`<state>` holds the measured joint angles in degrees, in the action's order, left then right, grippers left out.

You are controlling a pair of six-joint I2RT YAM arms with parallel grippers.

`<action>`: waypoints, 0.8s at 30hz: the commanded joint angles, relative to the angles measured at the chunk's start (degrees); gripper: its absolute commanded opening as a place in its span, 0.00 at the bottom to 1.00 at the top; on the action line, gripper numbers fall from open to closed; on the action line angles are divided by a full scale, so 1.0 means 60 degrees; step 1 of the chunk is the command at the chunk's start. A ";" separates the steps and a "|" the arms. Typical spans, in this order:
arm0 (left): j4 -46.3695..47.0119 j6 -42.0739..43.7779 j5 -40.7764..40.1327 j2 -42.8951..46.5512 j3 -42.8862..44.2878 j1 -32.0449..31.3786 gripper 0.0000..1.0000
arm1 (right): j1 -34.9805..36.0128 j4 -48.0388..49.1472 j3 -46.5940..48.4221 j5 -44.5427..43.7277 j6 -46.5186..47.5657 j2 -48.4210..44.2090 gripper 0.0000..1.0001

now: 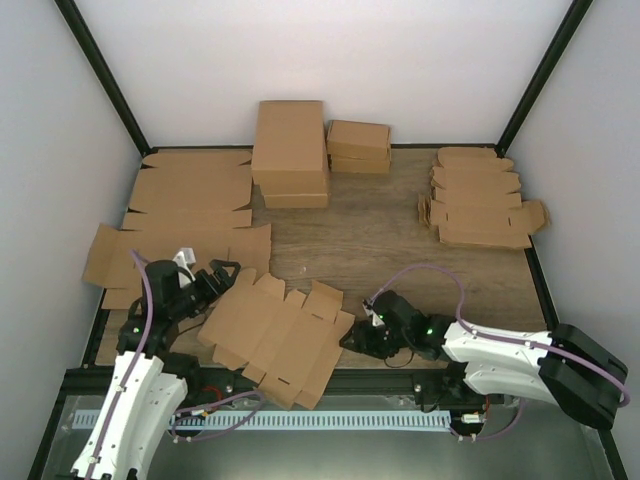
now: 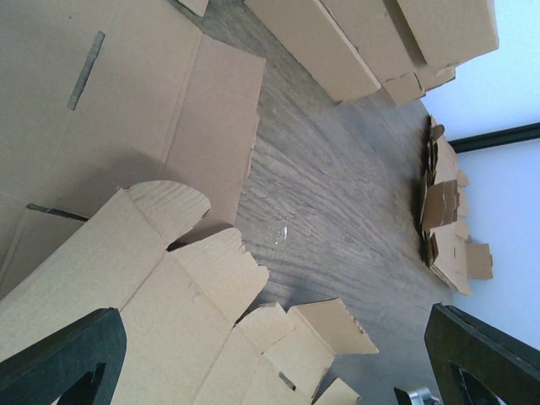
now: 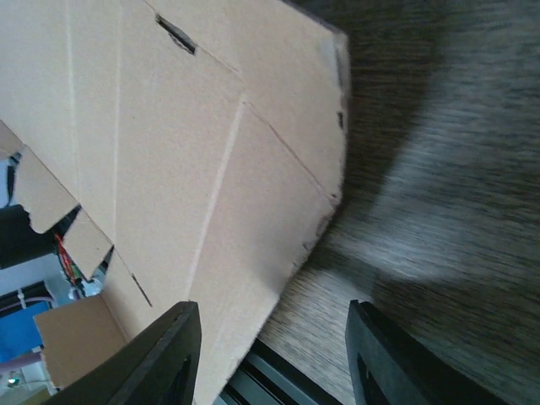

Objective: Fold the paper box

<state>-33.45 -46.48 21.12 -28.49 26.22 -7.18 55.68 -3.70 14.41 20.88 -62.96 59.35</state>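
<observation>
The box (image 1: 275,340) lies unfolded on the near middle of the table (image 1: 400,250), between the two arms, turned at an angle to the table edge. It is one plain brown die-cut sheet with score lines, small slots and tabs along its far and near edges. In the right wrist view its right edge looks lifted a little off the wood, casting a shadow.

The left gripper (image 1: 215,278) sits at the sheet's left corner with its jaws spread wide and nothing between them, probably placed to steady or catch that side. The right gripper (image 3: 274,354) is low at the right edge, jaws apart and not clamped. The cardboard edge overlaps one finger (image 3: 160,354) and reaches toward the gap, a likely setup for pinching that flap to raise it.

Larger sheets (image 1: 190,215) lie left, and folded boxes (image 1: 290,150) stand far.
</observation>
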 commanded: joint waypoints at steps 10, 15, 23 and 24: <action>0.0467 -0.0019 -0.0026 -0.0347 0.0296 -0.0015 1.00 | 0.0066 0.1912 -0.0207 -0.0023 -0.1287 0.0614 0.36; 0.0494 -0.0026 -0.0073 -0.0378 0.0447 -0.0019 1.00 | 0.0066 0.2037 -0.0078 -0.0133 -0.1494 0.0826 0.32; 0.0472 0.0019 -0.0051 -0.0436 0.0532 -0.0026 1.00 | 0.0066 0.2038 -0.0011 -0.0149 -0.1619 0.1456 0.42; 0.0475 0.0037 -0.0049 -0.0437 0.0537 -0.0016 1.00 | 0.0066 0.2141 -0.0033 -0.0127 -0.1604 0.1502 0.42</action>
<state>-31.83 -46.65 20.82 -31.00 27.75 -7.18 55.68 8.47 13.32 20.88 -72.12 66.83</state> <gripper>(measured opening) 0.999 0.407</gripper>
